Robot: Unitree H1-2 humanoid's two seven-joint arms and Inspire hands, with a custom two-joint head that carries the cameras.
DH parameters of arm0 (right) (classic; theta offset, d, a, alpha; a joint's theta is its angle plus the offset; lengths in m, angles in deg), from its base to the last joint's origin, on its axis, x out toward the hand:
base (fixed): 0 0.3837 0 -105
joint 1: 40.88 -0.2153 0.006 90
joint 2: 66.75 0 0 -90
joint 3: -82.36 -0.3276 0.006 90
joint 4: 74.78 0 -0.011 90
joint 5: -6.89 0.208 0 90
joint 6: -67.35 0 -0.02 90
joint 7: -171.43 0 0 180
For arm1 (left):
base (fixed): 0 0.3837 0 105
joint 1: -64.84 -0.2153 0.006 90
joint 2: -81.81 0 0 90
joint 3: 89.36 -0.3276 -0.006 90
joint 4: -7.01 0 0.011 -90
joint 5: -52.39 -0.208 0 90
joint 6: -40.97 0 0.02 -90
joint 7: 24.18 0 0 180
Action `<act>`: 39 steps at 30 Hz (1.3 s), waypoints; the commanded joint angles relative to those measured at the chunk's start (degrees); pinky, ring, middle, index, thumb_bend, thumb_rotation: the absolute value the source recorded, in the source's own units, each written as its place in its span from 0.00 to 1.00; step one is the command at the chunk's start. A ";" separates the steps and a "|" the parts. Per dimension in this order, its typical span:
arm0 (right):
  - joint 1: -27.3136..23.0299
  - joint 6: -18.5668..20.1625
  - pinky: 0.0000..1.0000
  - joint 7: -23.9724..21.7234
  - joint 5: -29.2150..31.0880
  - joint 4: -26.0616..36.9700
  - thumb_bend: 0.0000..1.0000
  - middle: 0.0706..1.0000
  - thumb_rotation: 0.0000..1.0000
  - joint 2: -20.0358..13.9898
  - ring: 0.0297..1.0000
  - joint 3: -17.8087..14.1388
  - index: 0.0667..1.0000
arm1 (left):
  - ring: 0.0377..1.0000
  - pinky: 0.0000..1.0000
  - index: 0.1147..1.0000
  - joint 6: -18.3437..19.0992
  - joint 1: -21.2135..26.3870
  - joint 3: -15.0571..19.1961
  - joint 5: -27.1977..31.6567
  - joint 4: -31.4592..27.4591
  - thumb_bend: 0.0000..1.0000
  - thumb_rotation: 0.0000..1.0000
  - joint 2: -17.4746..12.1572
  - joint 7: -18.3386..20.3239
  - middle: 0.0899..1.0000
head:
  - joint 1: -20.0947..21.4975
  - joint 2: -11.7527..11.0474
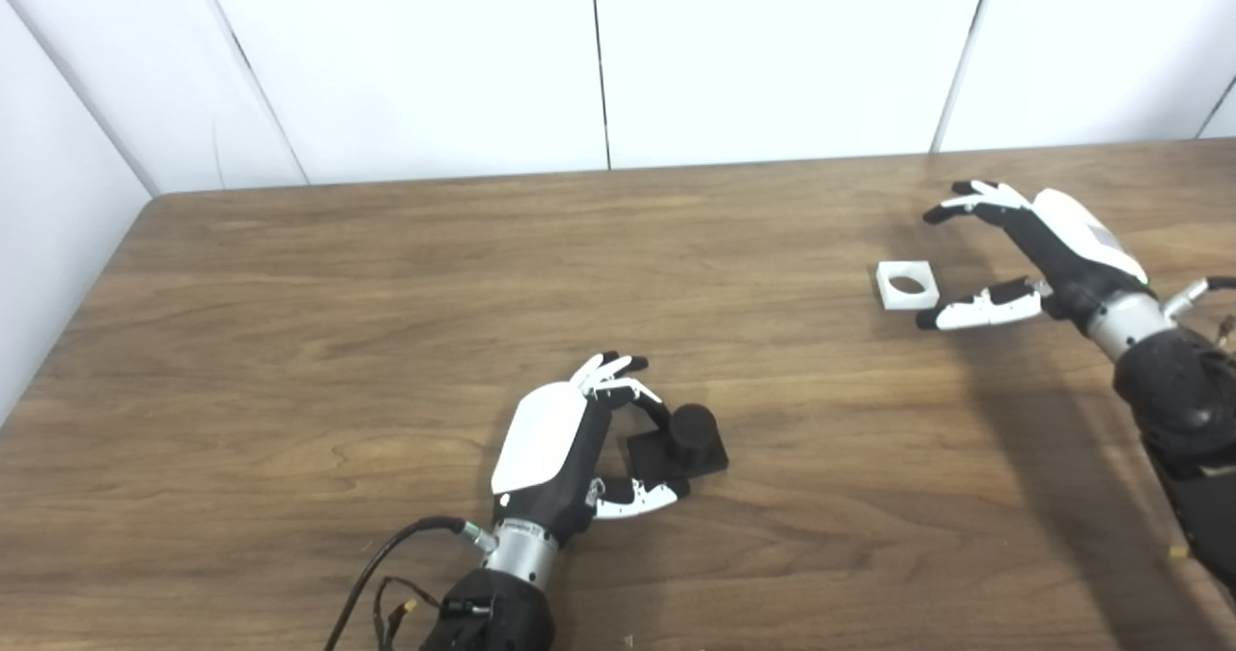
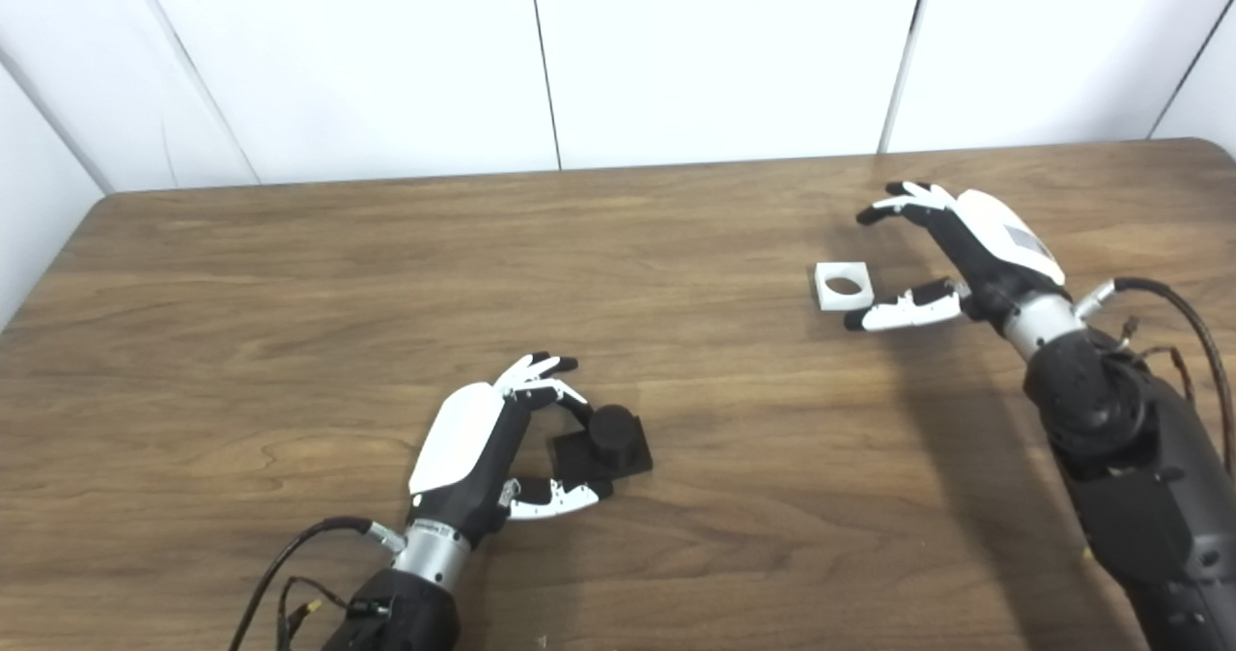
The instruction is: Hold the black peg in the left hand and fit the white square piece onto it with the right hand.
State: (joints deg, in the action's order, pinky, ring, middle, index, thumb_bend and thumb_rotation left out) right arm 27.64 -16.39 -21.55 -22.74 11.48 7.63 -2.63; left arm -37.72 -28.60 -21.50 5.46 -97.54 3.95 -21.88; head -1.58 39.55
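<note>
Left hand (image 1: 570,448) holding black peg (image 1: 688,437), right hand (image 1: 1038,255) spread, empty, beside white square piece (image 1: 907,285).

One black peg (image 1: 688,438) and one white square piece (image 1: 908,285) lie on one wooden table (image 1: 386,342); two hands, left hand (image 1: 555,453) and right hand (image 1: 1048,250).

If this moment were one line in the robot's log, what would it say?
left hand: closed, fingers around black peg on table | right hand: open beside white square piece | pieces apart
</note>
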 commanded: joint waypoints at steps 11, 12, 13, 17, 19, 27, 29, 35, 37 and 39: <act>-7.13 0.03 0.92 -0.30 -1.45 -5.68 0.89 0.93 0.27 -1.54 0.98 1.75 0.74 | 0.94 0.83 0.43 1.78 -0.62 -0.34 0.18 -0.11 0.50 0.07 -0.07 2.54 0.86 | -0.71 0.49; -7.43 -0.07 0.91 -0.35 -1.28 -6.25 0.89 0.92 0.27 -1.48 0.97 1.85 0.74 | 0.94 0.83 0.43 1.66 -0.62 -0.38 0.22 -0.16 0.50 0.07 -0.13 2.52 0.86 | -0.71 0.49; -7.75 -0.16 0.91 -0.45 -1.30 -6.81 0.89 0.92 0.27 -1.50 0.97 2.07 0.74 | 0.94 0.84 0.43 1.61 -0.64 -0.40 0.30 -0.27 0.50 0.07 -0.15 2.54 0.86 | -0.71 0.49; -9.01 -0.18 0.90 -1.26 -1.40 -8.59 0.87 0.92 0.27 -1.75 0.97 3.05 0.71 | 0.93 0.83 0.43 1.89 -0.83 -0.41 -0.14 -0.51 0.50 0.07 0.14 2.12 0.86 | -1.12 0.79; -9.72 0.13 0.90 -2.01 -1.67 -9.29 0.86 0.91 0.26 -1.93 0.97 3.71 0.68 | 0.93 0.83 0.43 1.88 -0.97 -0.30 0.06 -0.49 0.50 0.07 0.24 1.94 0.86 | -1.04 0.88; -11.88 1.05 0.91 -5.40 -2.34 -10.77 0.86 0.92 0.24 -2.59 0.98 5.81 0.63 | 0.94 0.84 0.43 2.14 -0.76 -0.60 -0.33 -0.80 0.50 0.07 0.04 2.40 0.86 | -1.02 1.04; -12.10 1.01 0.91 -5.56 -2.18 -11.05 0.87 0.92 0.24 -2.52 0.98 5.92 0.62 | 0.93 0.83 0.43 1.96 -0.76 -0.69 -0.30 -0.76 0.50 0.07 0.09 2.20 0.86 | -1.04 1.16; -12.79 0.39 0.91 -6.09 -2.60 -11.58 0.86 0.92 0.24 -2.59 0.98 6.87 0.61 | 0.93 0.83 0.43 1.70 -0.75 -0.96 -0.65 -0.25 0.50 0.07 0.51 1.50 0.85 | -1.23 1.39; -13.05 0.23 0.91 -6.24 -2.69 -11.85 0.86 0.92 0.24 -2.63 0.99 7.16 0.61 | 0.93 0.83 0.43 1.72 -0.70 -1.03 -0.68 -0.15 0.50 0.07 0.59 1.46 0.85 | -1.27 1.41; -13.30 0.33 0.92 -6.31 -2.78 -12.18 0.85 0.93 0.23 -2.64 0.99 7.42 0.61 | 0.93 0.83 0.43 1.78 -0.72 -1.02 -0.46 -0.29 0.50 0.07 0.60 1.65 0.86 | -1.27 1.44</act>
State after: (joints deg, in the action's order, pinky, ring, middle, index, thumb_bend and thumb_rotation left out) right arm 18.19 -15.30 -28.09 -25.14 -1.41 6.80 5.08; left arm -36.58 -28.78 -21.89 5.10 -98.17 4.54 -21.60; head -2.81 40.96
